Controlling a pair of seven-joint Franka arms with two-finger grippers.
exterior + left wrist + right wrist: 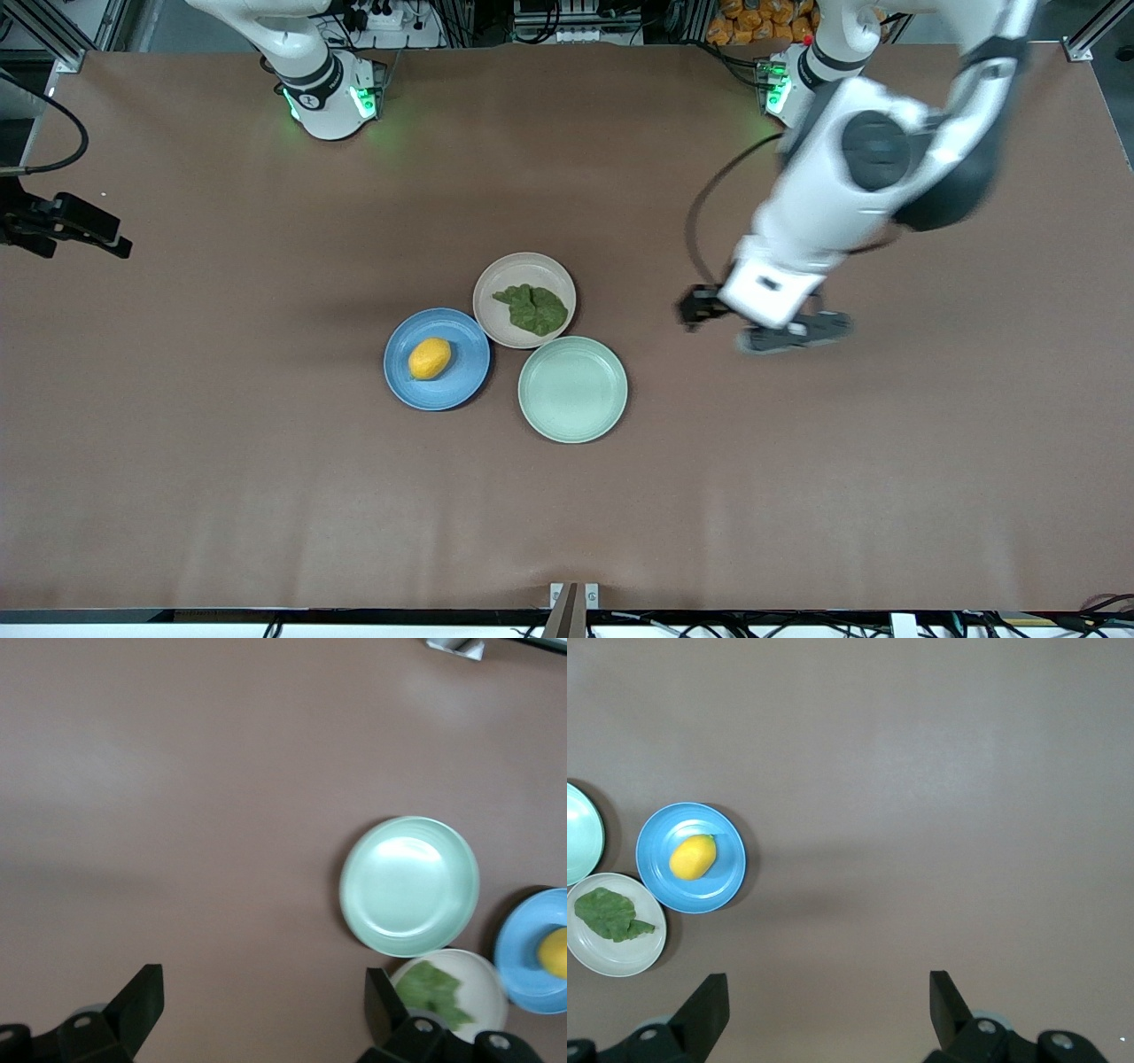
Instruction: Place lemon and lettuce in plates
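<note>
The lemon [430,358] lies in the blue plate [461,385]. The lettuce [532,307] lies in the beige-pink plate [509,275], which touches the blue one. My left gripper [753,323] is open and empty over bare table, toward the left arm's end from the plates. Its wrist view shows its gripper [263,992], the lettuce [431,990] and the lemon [555,951]. My right gripper [828,1010] is open and empty, high over bare table; its wrist view shows the lemon [692,857], the blue plate [726,886] and the lettuce [609,913].
An empty pale mint-green plate [572,389] sits nearer the front camera, touching the beige-pink plate. My right gripper is toward the right arm's end.
</note>
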